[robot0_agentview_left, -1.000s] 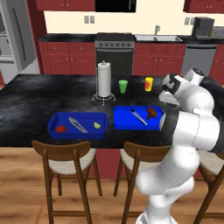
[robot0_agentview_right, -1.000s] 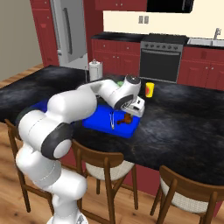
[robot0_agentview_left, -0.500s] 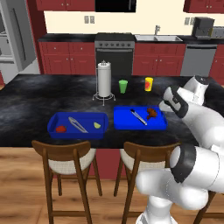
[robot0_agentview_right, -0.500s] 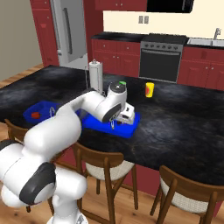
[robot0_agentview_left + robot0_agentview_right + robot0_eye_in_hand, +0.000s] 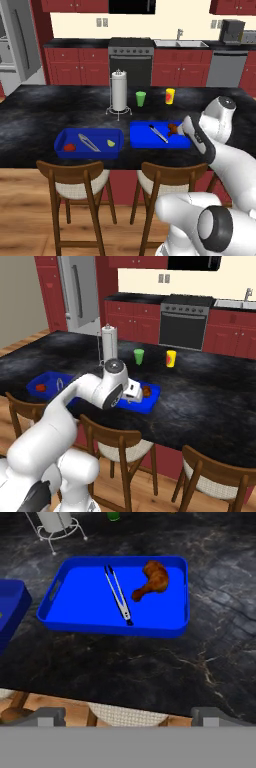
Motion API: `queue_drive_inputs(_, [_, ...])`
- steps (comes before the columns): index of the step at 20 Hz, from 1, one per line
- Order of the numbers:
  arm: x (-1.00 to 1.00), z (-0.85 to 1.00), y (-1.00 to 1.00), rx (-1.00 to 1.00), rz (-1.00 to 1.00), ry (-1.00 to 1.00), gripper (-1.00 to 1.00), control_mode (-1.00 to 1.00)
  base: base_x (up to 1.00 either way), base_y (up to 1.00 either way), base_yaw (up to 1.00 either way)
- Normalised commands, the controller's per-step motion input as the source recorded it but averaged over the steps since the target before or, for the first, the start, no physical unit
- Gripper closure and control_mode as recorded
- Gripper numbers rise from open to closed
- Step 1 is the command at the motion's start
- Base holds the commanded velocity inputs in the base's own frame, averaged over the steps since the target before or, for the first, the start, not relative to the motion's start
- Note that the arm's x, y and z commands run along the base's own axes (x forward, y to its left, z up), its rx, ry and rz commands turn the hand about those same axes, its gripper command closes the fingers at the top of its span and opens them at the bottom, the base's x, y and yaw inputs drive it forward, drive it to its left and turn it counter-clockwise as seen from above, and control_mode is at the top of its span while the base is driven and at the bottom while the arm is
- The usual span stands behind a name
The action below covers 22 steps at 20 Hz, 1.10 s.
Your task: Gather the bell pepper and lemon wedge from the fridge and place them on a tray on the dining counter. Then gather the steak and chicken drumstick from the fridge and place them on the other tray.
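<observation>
My pincer (image 5: pixel 127 714) hangs with its two dark tips spread wide apart and nothing between them, pulled back over the near edge of the black marbled dining counter (image 5: pixel 150 662), above the cushioned wooden stools. In the hand view, straight ahead at twelve o'clock, lies the bright blue rectangular plastic tray (image 5: pixel 75 609); on its floor a browned chicken drumstick (image 5: pixel 152 578) sits toward one o'clock, its bone end pointing down toward the middle, and just beside it at eleven o'clock a pair of slim metal tongs (image 5: pixel 117 594) lies lengthwise, close to the drumstick but apart from it. I cannot make out a steak on this tray. In the left base view a second blue tray (image 5: pixel 90 142) sits at nine o'clock from the first, near it but not touching; it holds a small red bell pepper (image 5: pixel 69 147) at its left end, a yellow lemon wedge (image 5: pixel 111 143) at its right end, and another pair of tongs (image 5: pixel 88 142) between them. Behind the trays stand a white paper-towel roll on a wire stand (image 5: pixel 119 91), a green cup (image 5: pixel 141 98) and a yellow cup (image 5: pixel 170 95).
</observation>
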Motion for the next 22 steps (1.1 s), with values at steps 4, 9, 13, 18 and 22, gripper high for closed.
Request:
queue_drive_inputs(4, [0.0, 0.0, 0.0, 0.0, 0.0, 0.0, -1.0, -1.0, 0.0, 0.0, 0.0])
queue_drive_inputs(9, [0.0, 0.0, 0.0, 0.0, 0.0, 0.0, -1.0, 1.0, -0.78, 0.16, 0.08])
queue_drive_inputs(13, [0.0, 0.0, 0.0, 0.0, 0.0, 0.0, -1.0, 1.0, -0.6, 0.7, 0.12])
queue_drive_inputs(18, [0.0, 0.0, 0.0, 0.0, 0.0, 0.0, -1.0, 1.0, 0.21, 1.0, 0.02])
queue_drive_inputs(22, [0.0, 0.0, 0.0, 0.0, 0.0, 0.0, -1.0, 1.0, 0.7, 1.0, -0.02])
